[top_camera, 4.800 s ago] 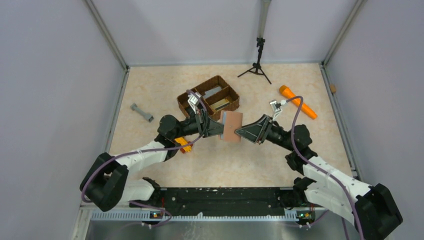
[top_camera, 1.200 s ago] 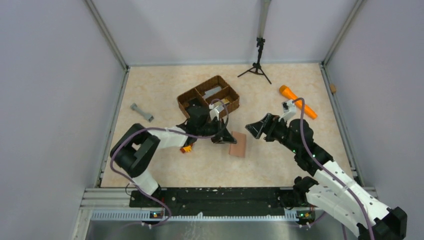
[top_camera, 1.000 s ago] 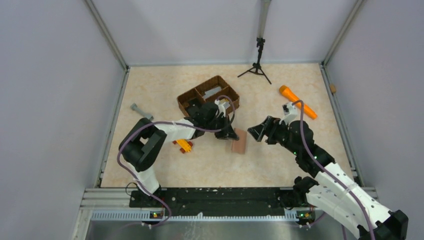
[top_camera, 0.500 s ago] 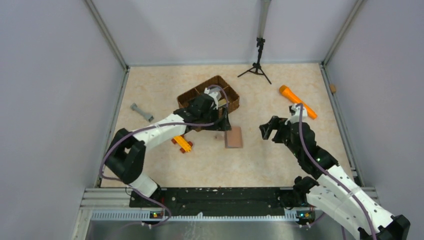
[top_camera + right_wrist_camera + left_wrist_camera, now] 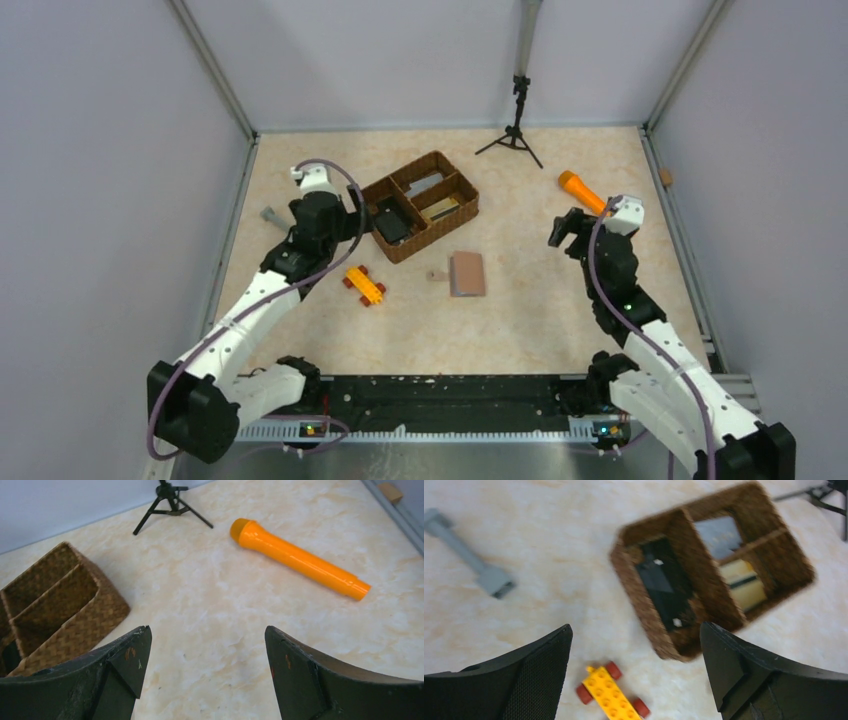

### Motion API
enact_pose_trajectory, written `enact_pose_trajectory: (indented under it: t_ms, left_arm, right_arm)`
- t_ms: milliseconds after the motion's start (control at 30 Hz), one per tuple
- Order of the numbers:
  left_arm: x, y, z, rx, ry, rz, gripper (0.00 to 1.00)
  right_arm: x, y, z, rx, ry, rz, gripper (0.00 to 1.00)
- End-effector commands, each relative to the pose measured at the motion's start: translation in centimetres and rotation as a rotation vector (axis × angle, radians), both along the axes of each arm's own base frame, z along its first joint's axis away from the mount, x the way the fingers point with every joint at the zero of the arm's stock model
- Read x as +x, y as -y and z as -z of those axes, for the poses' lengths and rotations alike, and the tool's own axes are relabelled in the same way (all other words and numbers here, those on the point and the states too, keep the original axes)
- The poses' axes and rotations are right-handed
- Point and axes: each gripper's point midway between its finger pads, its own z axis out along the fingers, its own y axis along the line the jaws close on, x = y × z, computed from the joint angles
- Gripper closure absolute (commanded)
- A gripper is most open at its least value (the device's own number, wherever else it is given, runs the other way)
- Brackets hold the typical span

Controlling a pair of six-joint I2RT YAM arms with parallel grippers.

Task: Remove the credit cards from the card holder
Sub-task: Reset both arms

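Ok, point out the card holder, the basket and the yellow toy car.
card holder (image 5: 467,273): top view, middle of its tan face.
basket (image 5: 438,237): top view, its near outer wall.
yellow toy car (image 5: 611,698): left wrist view, its studded yellow top.

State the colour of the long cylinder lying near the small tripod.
The cylinder is bright orange, clearest in the right wrist view.

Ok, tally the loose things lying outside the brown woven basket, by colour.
Orange: 1, plastic cylinder
Yellow: 1, red-wheeled toy brick car
Grey: 1, dumbbell-shaped bar
Black: 1, small tripod
Tan-brown: 3, flat leather-like card holder, tiny scrap beside it, small block at the right edge
Total: 7
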Motion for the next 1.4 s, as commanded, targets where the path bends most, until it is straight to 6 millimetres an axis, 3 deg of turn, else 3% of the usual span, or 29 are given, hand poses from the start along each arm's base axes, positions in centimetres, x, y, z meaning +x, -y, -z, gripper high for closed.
enact_pose_trajectory:
  t_ms: [0, 167, 233, 400, 500, 600, 733, 833, 900, 1000, 1067, 1100, 1133, 1233, 1367]
  left_arm:
    - [1.7, -7.0, -0.8, 0.100, 0.154, -0.246, 0.01]
    - [2.3, -11.7, 1.4, 0.156, 0.263, -0.351, 0.01]
    - [2.6, -12.5, 2.7, 0.218, 0.263, -0.353, 0.01]
    - [3.5, -13.4, 4.4, 0.277, 0.298, -0.359, 0.01]
    - [3.8, -13.5, 4.3, 0.301, 0.364, -0.352, 0.01]
    - [3.8, -14.3, 3.8, 0.297, 0.416, -0.377, 0.01]
    - [4.3, -14.2, 3.2, 0.274, 0.468, -0.298, 0.01]
    - [4.4, -15.6, 3.8, 0.333, 0.433, -0.331, 0.01]
    - [4.5, -14.7, 4.0, 0.337, 0.429, -0.270, 0.01]
    - [4.6, -14.3, 3.9, 0.333, 0.434, -0.249, 0.01]
    - [4.4, -14.2, 4.7, 0.355, 0.399, -0.227, 0.03]
    - [3.9, -14.1, 6.1, 0.333, 0.342, -0.217, 0.02]
    - [3.5, -14.2, 7.3, 0.314, 0.327, -0.233, 0.03]
    - [2.9, -13.7, 7.1, 0.317, 0.427, -0.210, 0.03]
    - [4.9, -13.6, 9.0, 0.344, 0.382, -0.180, 0.04]
  right_arm:
    - [1.7, 2.7, -2.9, -0.020, 0.195, 0.048, 0.16]
    - [2.2, 6.8, -0.6, -0.012, 0.263, 0.111, 0.17]
    - [2.2, 6.9, -0.4, -0.102, 0.277, 0.075, 0.17]
    - [2.7, 7.0, 1.4, -0.175, 0.255, 0.046, 0.17]
    - [3.2, 7.2, 2.3, -0.198, 0.241, 0.050, 0.17]
    - [3.7, 7.2, 3.3, -0.221, 0.244, 0.044, 0.07]
    - [4.7, 7.4, 5.3, -0.249, 0.190, 0.040, 0.05]
    - [5.0, 7.9, 6.0, -0.245, 0.210, 0.076, 0.05]
    - [5.4, 8.1, 7.1, -0.240, 0.184, 0.084, 0.05]
    - [6.4, 8.5, 8.9, -0.235, 0.165, 0.111, 0.27]
    - [6.1, 8.1, 9.4, -0.236, 0.135, 0.086, 0.30]
    - [6.3, 8.3, 9.2, -0.239, 0.150, 0.097, 0.24]
    - [6.3, 8.3, 9.1, -0.241, 0.156, 0.098, 0.04]
    - [6.8, 7.3, 9.4, -0.256, 0.136, 0.030, 0.01]
    - [7.0, 6.1, 9.3, -0.279, 0.144, -0.044, 0.01]
